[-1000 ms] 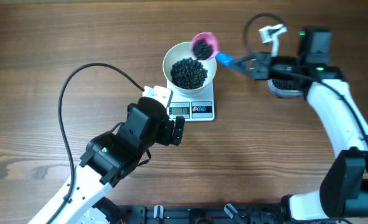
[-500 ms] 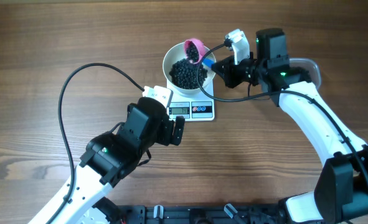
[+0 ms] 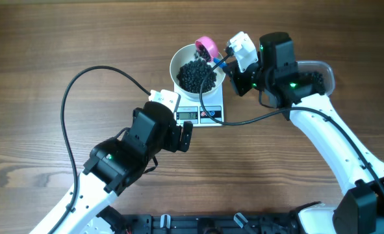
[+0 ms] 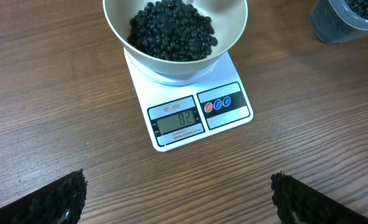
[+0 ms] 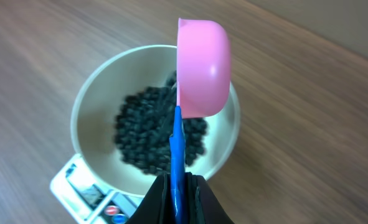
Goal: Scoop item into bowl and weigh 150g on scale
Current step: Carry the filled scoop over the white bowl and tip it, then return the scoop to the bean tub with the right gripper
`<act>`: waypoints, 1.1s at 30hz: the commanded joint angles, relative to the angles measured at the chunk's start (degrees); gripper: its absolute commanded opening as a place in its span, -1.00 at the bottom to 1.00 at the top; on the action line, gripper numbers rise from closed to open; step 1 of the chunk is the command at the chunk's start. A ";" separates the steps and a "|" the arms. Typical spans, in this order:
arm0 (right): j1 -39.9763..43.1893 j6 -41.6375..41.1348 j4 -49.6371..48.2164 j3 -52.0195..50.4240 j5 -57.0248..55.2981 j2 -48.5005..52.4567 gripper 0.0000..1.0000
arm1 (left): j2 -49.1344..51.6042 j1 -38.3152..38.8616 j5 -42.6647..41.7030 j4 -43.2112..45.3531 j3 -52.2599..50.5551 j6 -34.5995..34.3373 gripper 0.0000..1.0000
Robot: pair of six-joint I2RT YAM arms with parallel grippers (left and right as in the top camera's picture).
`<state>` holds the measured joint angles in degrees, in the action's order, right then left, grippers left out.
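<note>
Beads point(image 4: 171, 31), black and small, heaped in the white bowl point(image 4: 235, 28), on top of the scale point(image 4: 230, 121).

Nearest, at the bottom edge of the left wrist view: left gripper point(image 4: 182, 202), spread wide, with its two dark ribbed fingertips point(image 4: 56, 199) far apart. Nothing between them, only bare wooden table point(image 4: 59, 112).

Just beyond: the scale, white and flat, a little turned on the table. Grey display point(image 4: 179, 119) facing the left gripper, with digits that look like 82, not read with full certainty. To the right of the display, small round buttons point(image 4: 218, 104), red and blue.

Further: the bowl, seated on the scale and covering most of its plate. Dark pile spread over the bottom, white wall bare above it.

At the far rim of the bowl, in the overhead view: pink scoop point(image 3: 206, 45), tipped on its side above the beads. Inside of the cup: a few black beads. Blue handle point(image 5: 176, 149) clamped in the right gripper point(image 5: 176, 202), closed tight on it from both sides.

Farthest, to the right: clear plastic tub point(image 4: 349, 18) with more beads, well apart from the scale, partly hidden under the right arm from overhead.
</note>
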<state>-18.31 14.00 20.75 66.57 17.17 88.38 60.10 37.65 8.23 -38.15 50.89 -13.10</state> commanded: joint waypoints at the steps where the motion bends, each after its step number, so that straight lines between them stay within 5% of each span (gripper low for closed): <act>1: -0.50 2.60 -0.07 0.92 -4.31 -1.57 -0.91 | -0.07 -0.28 -0.26 0.17 0.11 0.90 1.00; 9: -6.29 10.43 0.04 0.92 -11.43 -1.62 -0.91 | -0.07 -0.28 -0.26 0.17 0.11 0.90 1.00; 13: -6.27 7.85 0.31 0.92 -10.75 -1.62 -0.91 | -0.07 -0.28 -0.26 0.17 0.11 0.90 1.00; 18: -5.40 -5.62 -2.91 0.92 -10.75 -3.52 -0.91 | -0.07 -0.28 -0.26 0.17 0.11 0.90 1.00; 22: 6.27 -6.64 -4.11 0.92 -10.99 -9.31 -0.91 | -0.07 -0.28 -0.26 0.17 0.11 0.90 1.00; 29: 30.16 -4.28 16.68 0.92 -10.97 -10.23 -0.91 | -0.07 -0.28 -0.26 0.17 0.11 0.90 1.00; 33: 32.96 4.39 23.85 0.92 -10.97 -9.88 -0.91 | -0.07 -0.28 -0.26 0.17 0.11 0.90 1.00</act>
<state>13.56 11.11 41.08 67.11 5.93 78.74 60.10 37.65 8.23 -38.17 50.89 -13.10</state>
